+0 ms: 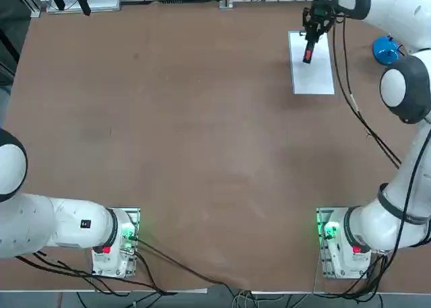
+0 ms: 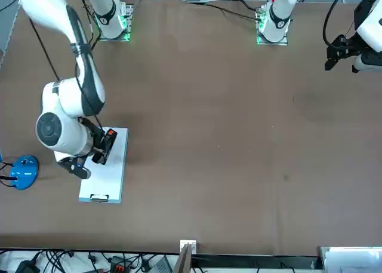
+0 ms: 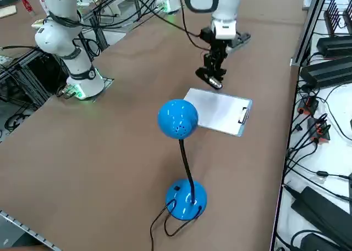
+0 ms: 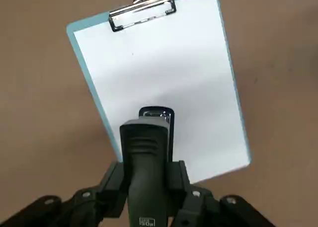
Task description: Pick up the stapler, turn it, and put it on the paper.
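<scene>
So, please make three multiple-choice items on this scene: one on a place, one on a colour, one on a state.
1. Where is the stapler?
A. lying on the bare table
B. held above the paper
C. beside the lamp base

2. What colour is the lamp?
A. blue
B. yellow
C. white

3. What is the state of the right gripper?
A. open and empty
B. shut on the stapler
C. shut on the clip

Answers:
1 B: the wrist view shows the stapler over the white sheet.
2 A: its head and base are blue in the side view.
3 B: both fingers press the stapler's sides.
</scene>
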`<state>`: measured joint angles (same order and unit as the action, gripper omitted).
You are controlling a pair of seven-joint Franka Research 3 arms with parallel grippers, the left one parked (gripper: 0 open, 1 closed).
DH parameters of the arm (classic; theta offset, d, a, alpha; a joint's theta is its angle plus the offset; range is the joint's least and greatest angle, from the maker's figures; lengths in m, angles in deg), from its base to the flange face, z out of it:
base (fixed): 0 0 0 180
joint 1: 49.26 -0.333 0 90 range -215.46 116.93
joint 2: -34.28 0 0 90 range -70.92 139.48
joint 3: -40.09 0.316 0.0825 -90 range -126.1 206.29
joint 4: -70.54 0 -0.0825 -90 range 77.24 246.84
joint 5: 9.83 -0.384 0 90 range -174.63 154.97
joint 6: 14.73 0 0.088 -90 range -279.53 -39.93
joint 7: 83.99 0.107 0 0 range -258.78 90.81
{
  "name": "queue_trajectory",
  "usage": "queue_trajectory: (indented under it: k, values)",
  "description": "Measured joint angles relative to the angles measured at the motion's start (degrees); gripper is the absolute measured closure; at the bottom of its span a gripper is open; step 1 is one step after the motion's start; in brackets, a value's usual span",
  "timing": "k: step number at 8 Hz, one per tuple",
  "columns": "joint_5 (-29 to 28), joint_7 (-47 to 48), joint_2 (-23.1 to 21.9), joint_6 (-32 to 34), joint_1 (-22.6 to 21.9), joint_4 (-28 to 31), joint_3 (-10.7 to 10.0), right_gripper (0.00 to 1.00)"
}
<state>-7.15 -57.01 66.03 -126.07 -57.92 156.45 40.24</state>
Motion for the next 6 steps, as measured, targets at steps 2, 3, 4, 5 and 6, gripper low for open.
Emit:
queue_trajectory:
  k: [2,3,4,5,6]
  values:
    - [-2.9,-13.6,-0.1,-7.3,2.9,4.8,0.0,0.59]
    - [-4.4,-19.0,-0.1,-11.7,4.0,7.1,0.0,0.59]
    - [-4.7,-22.7,-0.1,-14.6,4.8,8.7,0.0,0.59]
    - [-5.1,-26.1,-0.1,-16.1,5.5,9.6,0.0,0.59]
    - [-6.9,-29.2,-0.1,-17.1,6.3,10.2,0.0,0.59]
